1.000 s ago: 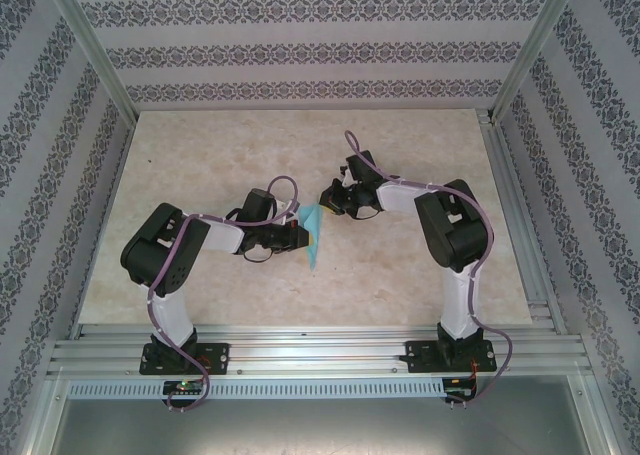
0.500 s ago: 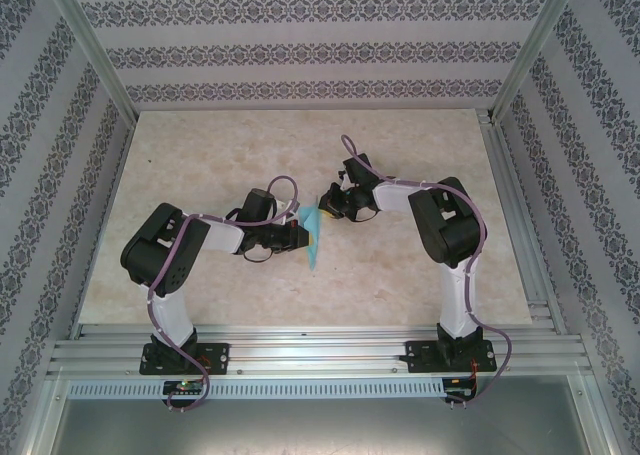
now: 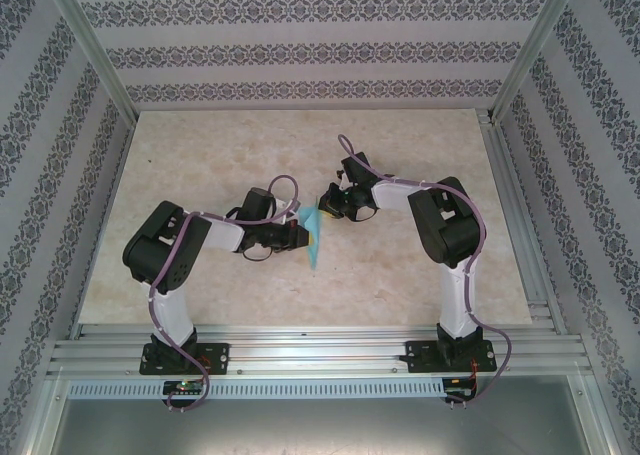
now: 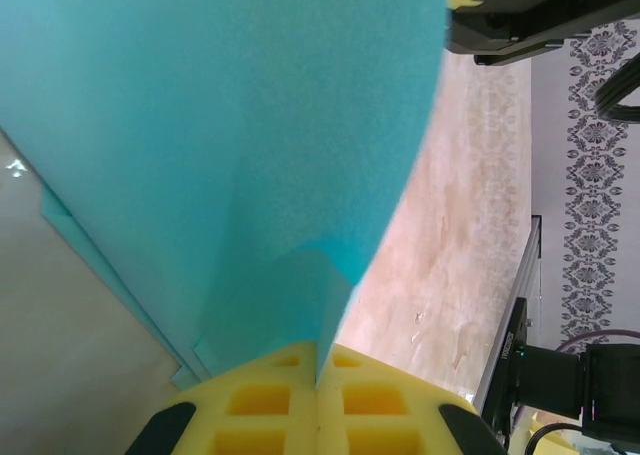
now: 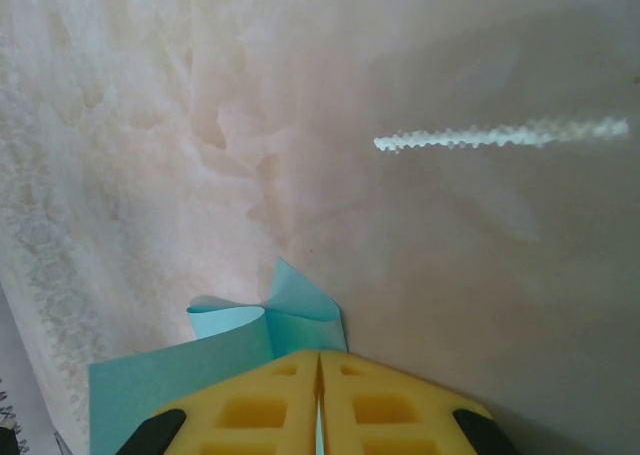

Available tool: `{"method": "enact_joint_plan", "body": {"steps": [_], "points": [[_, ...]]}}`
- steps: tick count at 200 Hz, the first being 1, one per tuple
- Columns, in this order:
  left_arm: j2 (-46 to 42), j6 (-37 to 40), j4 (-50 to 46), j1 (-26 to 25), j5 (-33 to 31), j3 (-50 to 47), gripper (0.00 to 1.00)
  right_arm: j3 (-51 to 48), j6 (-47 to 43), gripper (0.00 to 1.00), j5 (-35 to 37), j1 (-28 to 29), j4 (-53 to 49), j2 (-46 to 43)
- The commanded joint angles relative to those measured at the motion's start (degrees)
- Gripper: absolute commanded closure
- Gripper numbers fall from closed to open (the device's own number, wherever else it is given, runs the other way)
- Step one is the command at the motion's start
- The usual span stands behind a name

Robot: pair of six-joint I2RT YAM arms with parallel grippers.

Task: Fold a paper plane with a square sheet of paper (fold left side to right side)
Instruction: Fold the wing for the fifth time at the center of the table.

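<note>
From the top camera I see both arms bent in toward the middle of the table (image 3: 200,165), with their wrists almost meeting. The paper (image 3: 315,237) is between them. It shows as a narrow light-blue sliver running from near to far.

The left gripper (image 3: 303,238) comes at the paper from the left, about halfway along its length. The right gripper (image 3: 326,203) meets its far end from the right. From this height I cannot tell whether the near tip of the paper touches the table.

On the left wrist camera the yellow pads (image 4: 270,405) are pressed together. The paper's edge is pinched in the seam between them. From there the paper rises and spreads across most of the picture. Stepped edges at its lower left show more than one layer, so it is already folded. Its right edge curves freely, with the marbled tabletop beyond it. At the top right, the black and yellow tip of the right gripper sits against the paper's upper corner.

On the right wrist camera that gripper's pads (image 5: 250,405) are also closed tight, with light-blue paper caught in the slit between them. A small pointed corner pokes out past the fingertips, and a curled flap sits beside it. A wider piece of the paper trails off to the lower left. The table lies close below the fingertips.

Both grippers are pinching the paper, one at its middle and one at its far end.
</note>
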Motion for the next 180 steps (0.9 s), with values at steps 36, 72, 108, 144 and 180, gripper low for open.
{"method": "enact_joint_plan", "body": {"steps": [36, 72, 108, 144, 180], "points": [[0.9, 5.5, -3.3, 1.9, 2.1, 3.7, 1.00, 0.3, -2.8, 0.90, 3.0, 0.7, -6.7, 3.0], [2.9, 7.1, -5.2, 1.9, 2.6, 5.6, 1.00, -0.2, -3.3, 0.90, 3.0, 0.7, -6.8, 2.7], [3.5, 7.8, -5.9, 2.0, 3.7, 5.8, 1.00, -0.6, -3.3, 0.90, 2.7, 0.7, -6.3, 2.7], [3.3, 9.5, -7.4, 2.0, 3.9, 5.6, 1.00, -0.7, -3.2, 0.90, 2.5, 0.8, -6.0, 2.7], [4.2, 10.2, -7.4, 2.0, 3.6, 5.7, 1.00, -1.6, -2.9, 0.88, 2.2, 0.2, -4.4, 0.7]]}}
